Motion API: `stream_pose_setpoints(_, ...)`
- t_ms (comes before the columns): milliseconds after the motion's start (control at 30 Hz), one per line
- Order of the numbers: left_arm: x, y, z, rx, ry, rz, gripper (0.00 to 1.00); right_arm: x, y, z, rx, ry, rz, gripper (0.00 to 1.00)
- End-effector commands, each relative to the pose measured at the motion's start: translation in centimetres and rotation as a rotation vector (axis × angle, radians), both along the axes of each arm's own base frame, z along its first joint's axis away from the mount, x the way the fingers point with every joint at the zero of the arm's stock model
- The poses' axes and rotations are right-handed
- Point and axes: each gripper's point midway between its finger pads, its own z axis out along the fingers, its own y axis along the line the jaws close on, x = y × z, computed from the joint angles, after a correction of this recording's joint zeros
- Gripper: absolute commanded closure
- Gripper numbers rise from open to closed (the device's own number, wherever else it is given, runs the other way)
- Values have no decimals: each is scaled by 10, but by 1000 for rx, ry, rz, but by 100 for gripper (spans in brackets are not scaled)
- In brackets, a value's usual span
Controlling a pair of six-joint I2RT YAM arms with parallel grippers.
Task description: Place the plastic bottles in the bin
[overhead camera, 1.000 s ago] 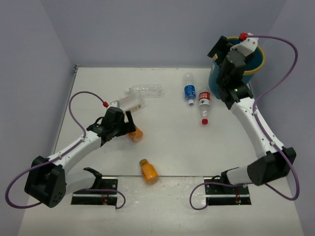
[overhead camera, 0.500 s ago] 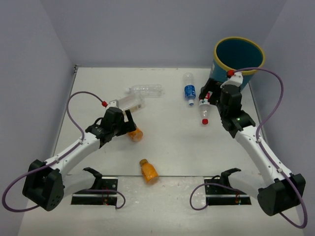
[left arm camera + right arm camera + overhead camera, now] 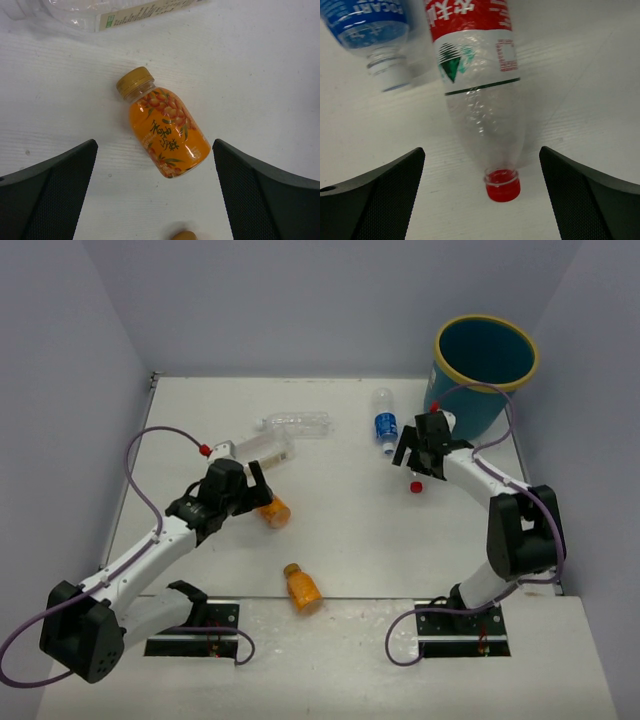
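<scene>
The bin (image 3: 478,406), teal with a yellow rim, stands at the far right corner. My right gripper (image 3: 417,462) is open low over the red-labelled bottle (image 3: 479,95); the fingers flank its neck and red cap (image 3: 502,186) without touching. The blue-labelled bottle (image 3: 385,426) lies just left of it. My left gripper (image 3: 257,496) is open above an orange bottle (image 3: 165,131) lying on its side, which sits between the fingers (image 3: 55,185) and apart from them. A second orange bottle (image 3: 301,587) lies near the front edge. Two clear bottles (image 3: 297,423) (image 3: 262,449) lie beyond the left gripper.
The white table is boxed in by grey walls on three sides. The bin stands hard against the right wall. Purple cables loop off both arms. The second orange bottle's cap (image 3: 182,235) shows at the bottom edge of the left wrist view.
My right arm has swung from over the bin down and left to the red-labelled bottle, its gripper open throughout. The left arm has barely shifted over the orange bottle.
</scene>
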Motion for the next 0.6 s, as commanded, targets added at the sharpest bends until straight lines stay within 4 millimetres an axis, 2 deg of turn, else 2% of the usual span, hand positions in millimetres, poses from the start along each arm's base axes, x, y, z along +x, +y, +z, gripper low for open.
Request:
stream_pose_setpoints(0, 10, 6, 28, 19, -78, 31, 0, 13, -7, -6, 32, 58, -40, 1)
stream_pose_setpoints(133, 12, 7, 32, 18, -91, 41, 0, 16, -9, -19, 19, 135, -64, 3)
stream_pose_setpoints(167, 13, 7, 33, 18, -93, 44, 0, 19, -11, -21, 11, 149, -83, 7)
stream_pose_setpoints(233, 13, 6, 32, 15, -93, 40, 0, 18, -14, -24, 0, 168, -117, 19)
stream_pose_setpoints(400, 15, 5, 35, 22, -105, 26, 0, 11, -20, -24, -14, 164, -156, 65)
stream_pose_setpoints(467, 15, 5, 39, 21, -120, 19, 0, 6, -24, -21, -24, 158, -162, 73)
stream_pose_setpoints(567, 15, 5, 41, 22, -131, 11, 0, 0, -26, -14, -28, 143, -165, 78)
